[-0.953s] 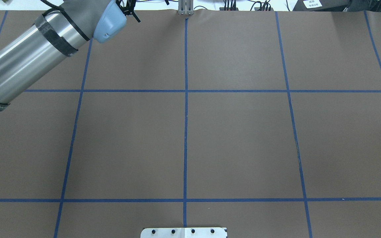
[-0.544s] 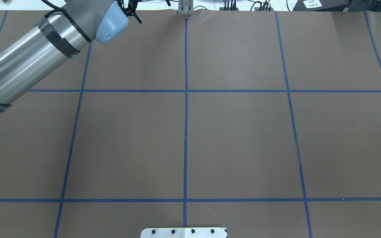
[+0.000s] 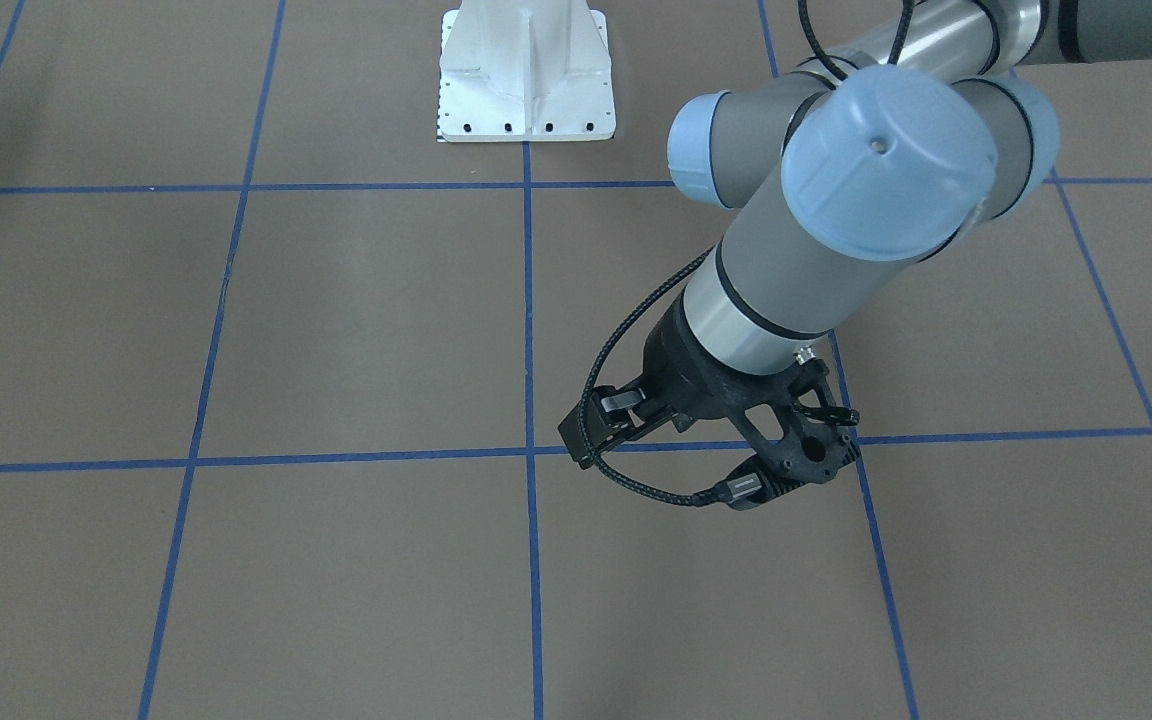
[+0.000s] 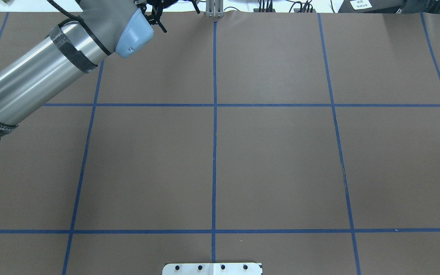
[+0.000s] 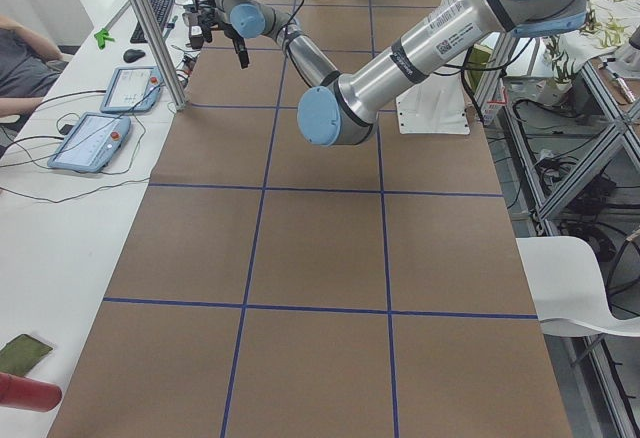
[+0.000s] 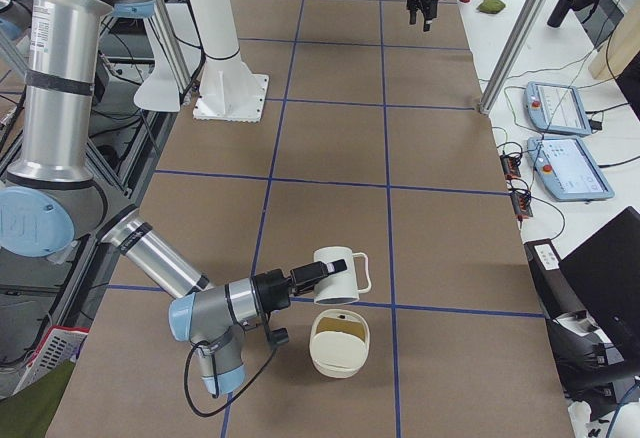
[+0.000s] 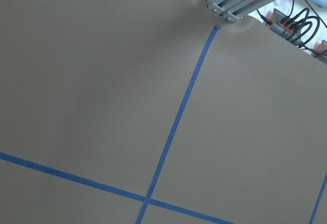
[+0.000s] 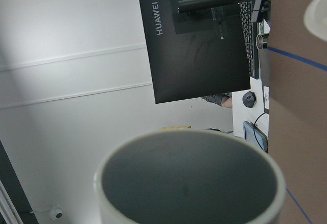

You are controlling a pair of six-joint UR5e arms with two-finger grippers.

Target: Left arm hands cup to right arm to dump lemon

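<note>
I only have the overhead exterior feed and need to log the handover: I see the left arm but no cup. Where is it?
Observer: The exterior right view shows the cup at the tip of the right gripper, tilted, near the right end of the table.
Operator: Is the lemon inside?
Observer: The right wrist view looks into its grey inside; no lemon shows there.
Operator: Anything near it?
Observer: A cream bowl stands on the table close by; whether directly beneath, I cannot tell.
</note>
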